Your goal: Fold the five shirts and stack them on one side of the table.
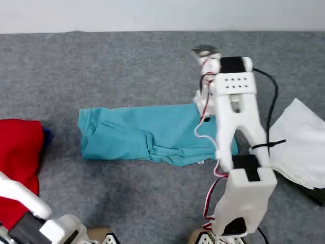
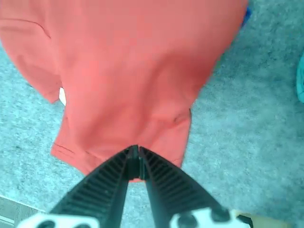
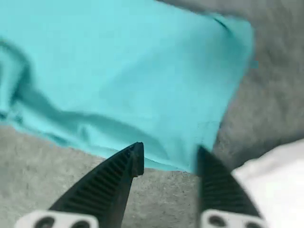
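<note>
A teal shirt [image 1: 147, 134] lies folded into a long strip across the middle of the grey table [image 1: 152, 61]. My right arm [image 1: 234, 91] stands over its right end. In the right wrist view my right gripper [image 3: 169, 156] is open above the teal shirt's [image 3: 123, 71] edge, with nothing between its fingers. A red shirt [image 1: 18, 152] lies at the left edge of the table. My left gripper [image 2: 137, 153] is shut, its tips just over the red shirt's [image 2: 123, 71] hem. A white shirt [image 1: 299, 142] lies crumpled at the right.
A blue cloth [image 1: 46, 136] peeks out from under the red shirt. Something dark [image 1: 316, 194] shows below the white shirt at the right edge. The left arm's base [image 1: 30, 213] sits at the front left corner. The table's back strip is bare carpet.
</note>
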